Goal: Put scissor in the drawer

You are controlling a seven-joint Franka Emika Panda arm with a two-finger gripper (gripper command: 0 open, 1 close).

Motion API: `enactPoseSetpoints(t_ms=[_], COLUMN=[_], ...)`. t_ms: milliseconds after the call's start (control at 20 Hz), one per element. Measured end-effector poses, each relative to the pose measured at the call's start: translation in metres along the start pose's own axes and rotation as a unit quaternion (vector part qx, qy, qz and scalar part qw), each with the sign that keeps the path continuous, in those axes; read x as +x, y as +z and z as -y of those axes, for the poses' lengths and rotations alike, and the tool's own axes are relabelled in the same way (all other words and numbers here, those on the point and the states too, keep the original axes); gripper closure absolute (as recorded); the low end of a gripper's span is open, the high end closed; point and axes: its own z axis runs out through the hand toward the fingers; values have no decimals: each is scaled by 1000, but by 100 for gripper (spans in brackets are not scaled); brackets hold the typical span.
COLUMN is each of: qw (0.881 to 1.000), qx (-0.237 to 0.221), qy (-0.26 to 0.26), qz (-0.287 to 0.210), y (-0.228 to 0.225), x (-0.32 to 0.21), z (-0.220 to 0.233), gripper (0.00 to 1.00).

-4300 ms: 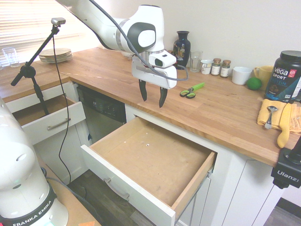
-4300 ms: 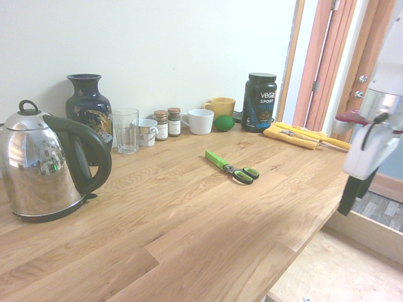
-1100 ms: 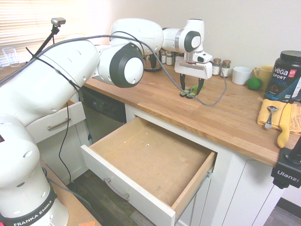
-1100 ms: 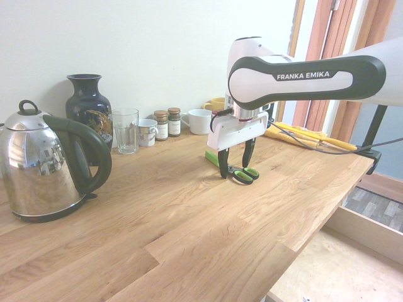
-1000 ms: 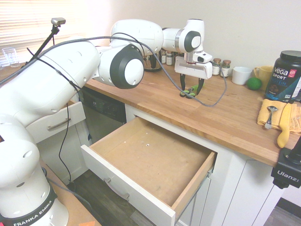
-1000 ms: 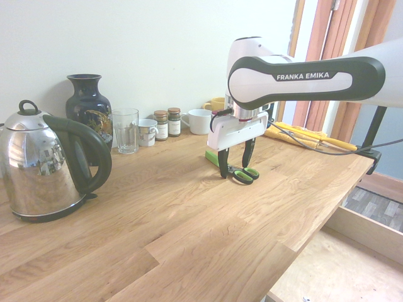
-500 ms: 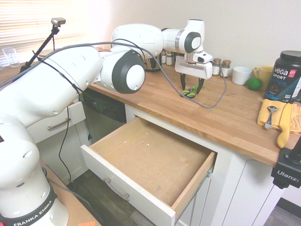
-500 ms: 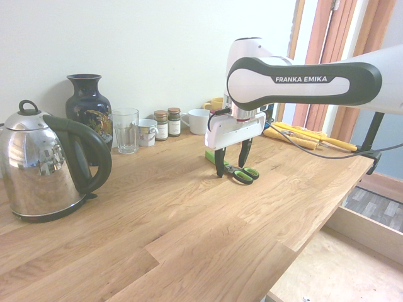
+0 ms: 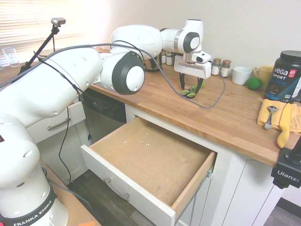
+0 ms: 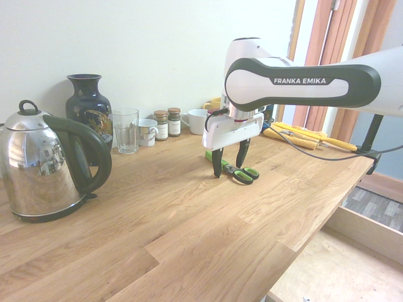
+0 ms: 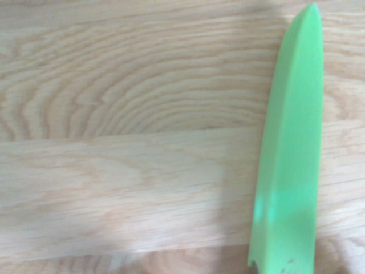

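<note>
Bright daylight from the blinds (washed out), wrist view soft

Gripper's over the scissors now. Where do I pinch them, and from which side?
From straight above. The scissors lie flat on the counter, closed, and the open gripper straddles them. Probably pinch the narrow stretch where the green blade cover meets the handle loops.

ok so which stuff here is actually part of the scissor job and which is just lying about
Part of the job:
- green-and-black handled scissor with green blade cover
- wide open white-fronted drawer with wooden bottom
- open gripper over the scissor

Lying about:
- steel kettle
- dark blue vase
- clear drinking glass
- black Vega tub
</note>
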Motion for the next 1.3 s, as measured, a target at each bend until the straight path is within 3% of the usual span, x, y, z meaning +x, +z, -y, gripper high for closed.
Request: enactPoseSetpoints(t_ms=[1300], qw=[1000], qx=[6], qy=[8], qz=[5], y=[-3], x=[-7], z=[7], gripper=[100])
